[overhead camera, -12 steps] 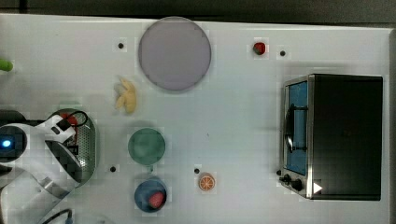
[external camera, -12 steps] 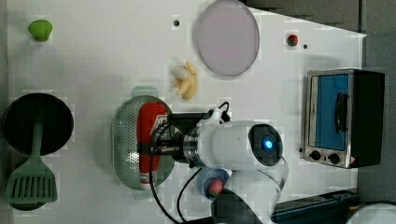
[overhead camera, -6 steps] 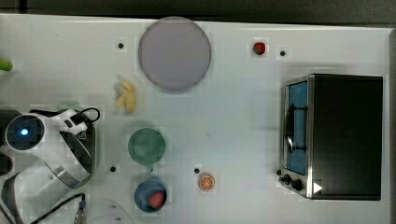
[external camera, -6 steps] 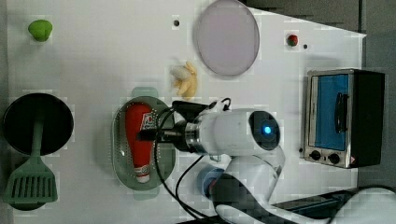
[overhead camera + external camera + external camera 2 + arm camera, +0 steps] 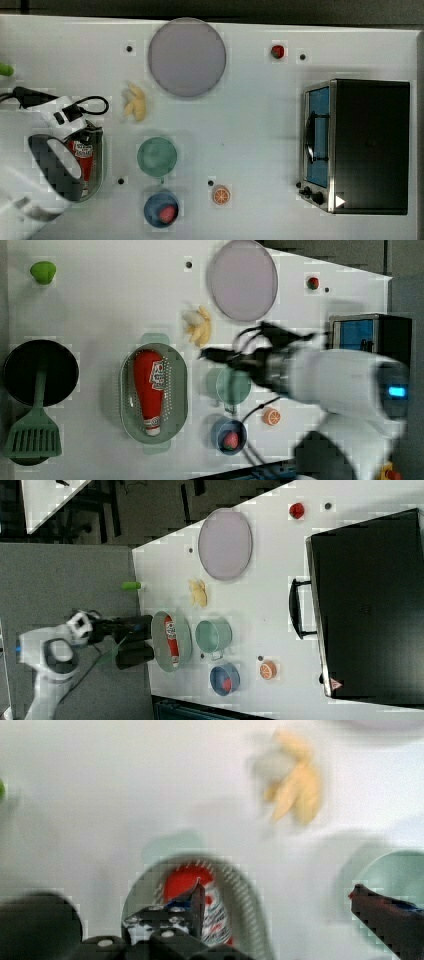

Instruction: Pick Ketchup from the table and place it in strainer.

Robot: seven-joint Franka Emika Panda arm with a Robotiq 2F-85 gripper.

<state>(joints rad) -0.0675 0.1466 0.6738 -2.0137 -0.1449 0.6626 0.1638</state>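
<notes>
In the left view the bottle (image 5: pixel 150 387) lies inside the strainer (image 5: pixel 176 390). The cup (image 5: pixel 233 386) stands to the left view's right, a pan (image 5: pixel 40 371) to the left view's left.

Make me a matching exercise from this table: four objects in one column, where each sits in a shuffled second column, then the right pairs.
Objects
1. ketchup
2. strawberry
3. spatula
4. orange slice

Places
A. in the blue bowl
B. bare on the table
C. lying in the strainer
D. handle across the black pan

Pairs: 1-C, 2-A, 3-D, 4-B
</notes>
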